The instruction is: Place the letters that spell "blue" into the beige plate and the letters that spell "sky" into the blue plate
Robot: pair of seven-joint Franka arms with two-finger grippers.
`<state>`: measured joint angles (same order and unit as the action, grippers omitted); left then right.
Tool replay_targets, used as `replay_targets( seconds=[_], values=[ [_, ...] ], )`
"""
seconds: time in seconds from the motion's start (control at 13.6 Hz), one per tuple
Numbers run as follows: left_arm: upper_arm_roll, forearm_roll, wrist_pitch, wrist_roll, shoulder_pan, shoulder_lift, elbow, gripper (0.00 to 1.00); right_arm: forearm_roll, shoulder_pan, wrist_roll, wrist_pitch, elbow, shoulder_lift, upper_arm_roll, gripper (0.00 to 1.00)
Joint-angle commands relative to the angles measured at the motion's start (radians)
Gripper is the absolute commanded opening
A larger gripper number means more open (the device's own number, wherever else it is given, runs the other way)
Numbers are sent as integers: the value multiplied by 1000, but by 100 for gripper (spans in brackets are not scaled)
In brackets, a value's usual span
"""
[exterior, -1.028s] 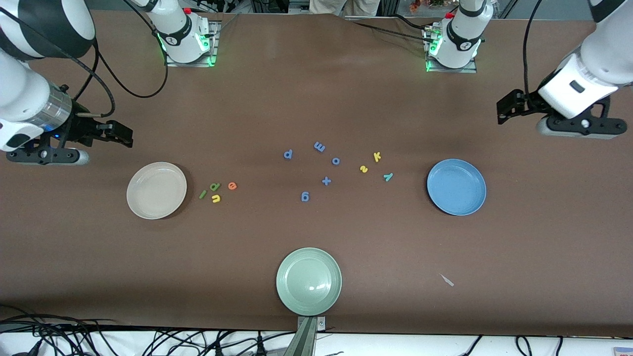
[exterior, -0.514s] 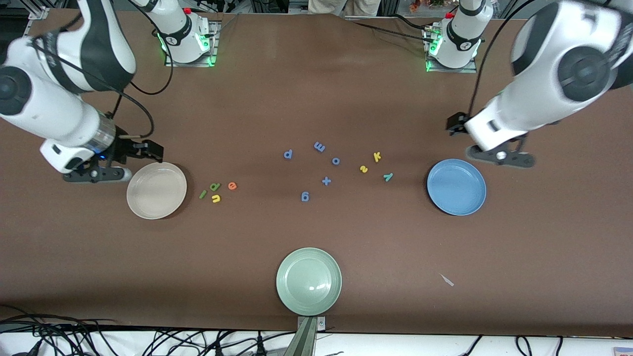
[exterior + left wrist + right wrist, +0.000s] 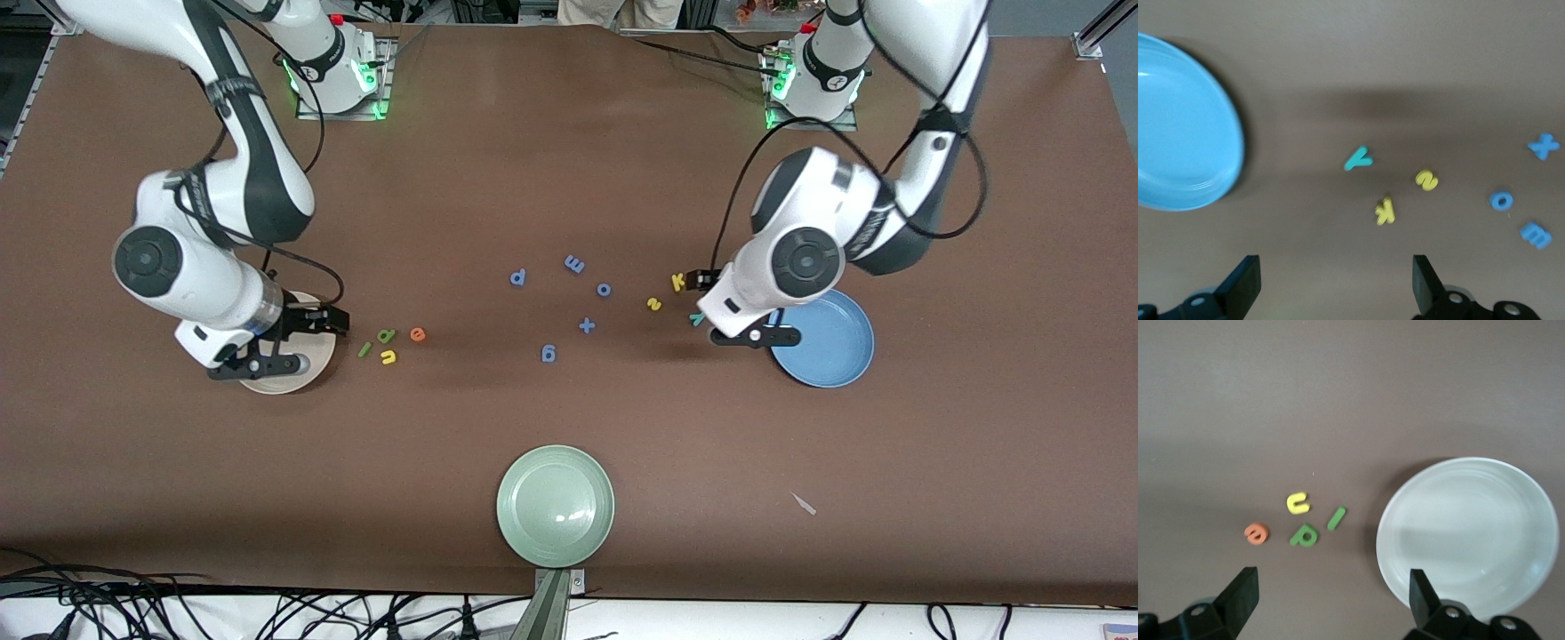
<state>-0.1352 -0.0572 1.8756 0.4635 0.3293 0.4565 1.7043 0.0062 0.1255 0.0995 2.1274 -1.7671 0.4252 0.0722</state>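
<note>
The beige plate [image 3: 286, 384] [image 3: 1468, 530] lies toward the right arm's end, partly hidden under that arm. Beside it lie the olive l [image 3: 364, 349] [image 3: 1336, 518], green d [image 3: 386, 336] [image 3: 1303, 535], yellow u [image 3: 388, 357] [image 3: 1297, 502] and orange e [image 3: 417, 334] [image 3: 1256, 533]. My right gripper [image 3: 336, 320] [image 3: 1331, 595] hangs open and empty over the plate's edge by these letters. The blue plate [image 3: 831, 342] [image 3: 1178, 133] lies toward the left arm's end. Yellow s [image 3: 654, 304] [image 3: 1426, 179], yellow k [image 3: 677, 282] [image 3: 1385, 210] and teal y [image 3: 698, 317] [image 3: 1357, 158] lie beside it. My left gripper [image 3: 702, 283] [image 3: 1336, 283] hovers open and empty by k and y.
Several small blue letters [image 3: 574, 264] and a blue plus sign [image 3: 587, 325] are scattered mid-table. A pale green plate [image 3: 555, 505] sits near the front edge. A small pale scrap [image 3: 804, 504] lies toward the left arm's end, nearer the camera than the blue plate.
Both arms swung in from the table's ends. The right gripper came over the beige plate's edge; the left gripper came beside the k and y. No letter or plate moved.
</note>
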Motion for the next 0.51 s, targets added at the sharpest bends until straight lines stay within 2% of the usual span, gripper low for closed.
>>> replay_targets(
  seconds=[0.0, 0.07, 0.22, 0.44],
  values=[
    [11, -4, 211, 130, 80, -44, 200, 100, 12, 3, 35, 20, 54, 76, 3, 99],
    [12, 3, 306, 171, 120, -44, 263, 100, 2, 3, 70, 20, 69, 101, 3, 99],
    [11, 10, 492, 213, 137, -41, 378, 100, 8, 2, 78, 20, 109, 145, 3, 99],
    [12, 60, 635, 216, 152, -35, 477, 98, 18, -3, 82, 104, 120, 188, 3, 98]
  ],
)
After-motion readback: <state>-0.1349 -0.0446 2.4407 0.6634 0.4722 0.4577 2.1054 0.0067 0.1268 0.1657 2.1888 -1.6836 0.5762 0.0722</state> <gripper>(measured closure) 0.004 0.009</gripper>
